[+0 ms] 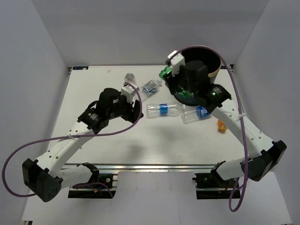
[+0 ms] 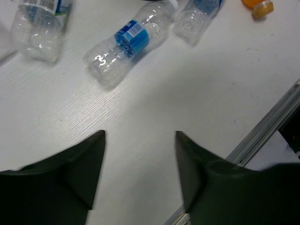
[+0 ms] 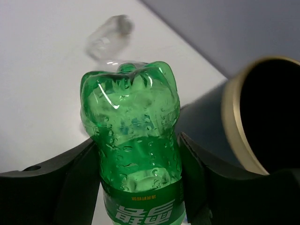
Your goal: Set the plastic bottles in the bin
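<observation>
Right pincer: the right pincer [image 3: 138,157] is closed on the green bottle [image 3: 130,126], one finger on each side, near the label.
Green bottle: it is up off the table [image 1: 108,140]. Its long way runs straight out from the pincer, with the bumpy bottom end at the far tip.
Bin: the bin [image 3: 234,117] stands at the far right corner of the table, with its mouth open to the top.
Which way to go: in the right wrist view the bin's gold rim is to the right of the bottle and close by. From above, the bottle looks to be just beside the bin's left side, not yet over the hole.
Next move, my guess: carry the bottle sideways over the rim, then let go.
What could go wrong: the far end may bump the rim if it goes too low.
Left pincer: the left pincer [image 2: 139,145] is partly open and holds nothing. It hangs over bare table.
Blue-label bottle: the blue-label bottle [image 2: 124,47] lies on its side ahead of the left pincer, apart from it and slanted across its view.
Other bottles: three more clear bottles [image 1: 150,86] lie on the table too.
Nearer arm: the right arm is nearer the bin; the left arm looks nearer the blue-label bottle.
Orange thing: the orange thing [image 1: 221,125] is small and sits by the right arm.
</observation>
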Tool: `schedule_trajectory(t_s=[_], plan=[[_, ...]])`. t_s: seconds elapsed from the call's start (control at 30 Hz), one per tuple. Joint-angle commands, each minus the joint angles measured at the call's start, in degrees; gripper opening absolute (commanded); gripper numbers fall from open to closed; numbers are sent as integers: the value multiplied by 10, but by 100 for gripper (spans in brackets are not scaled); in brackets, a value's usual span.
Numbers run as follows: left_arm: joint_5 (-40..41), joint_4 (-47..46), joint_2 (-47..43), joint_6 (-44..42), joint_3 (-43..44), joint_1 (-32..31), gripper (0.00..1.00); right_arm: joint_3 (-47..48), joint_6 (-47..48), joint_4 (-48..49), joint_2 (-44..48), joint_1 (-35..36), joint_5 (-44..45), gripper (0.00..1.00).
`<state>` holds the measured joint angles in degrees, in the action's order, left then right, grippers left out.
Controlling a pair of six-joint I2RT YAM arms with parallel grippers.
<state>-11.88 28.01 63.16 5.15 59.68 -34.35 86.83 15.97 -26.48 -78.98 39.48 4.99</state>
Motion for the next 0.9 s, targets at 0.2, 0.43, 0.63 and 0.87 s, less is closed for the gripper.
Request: schedule_trajectory(t_s=[0.2,0.43,0.63,0.87], plan=[[-80,-85,93,-89,8,-12,96,41,-113,113,-21,-97,195,0],[-85,-178,125,-127,-4,-12,99,55,-189,213,-71,-158,179,0],[-85,-211,190,-138,3,-12,99,120,-220,252,-136,-206,175,0],[-85,-216,255,-154,29,-22,99,206,-229,266,-200,-248,157,0]])
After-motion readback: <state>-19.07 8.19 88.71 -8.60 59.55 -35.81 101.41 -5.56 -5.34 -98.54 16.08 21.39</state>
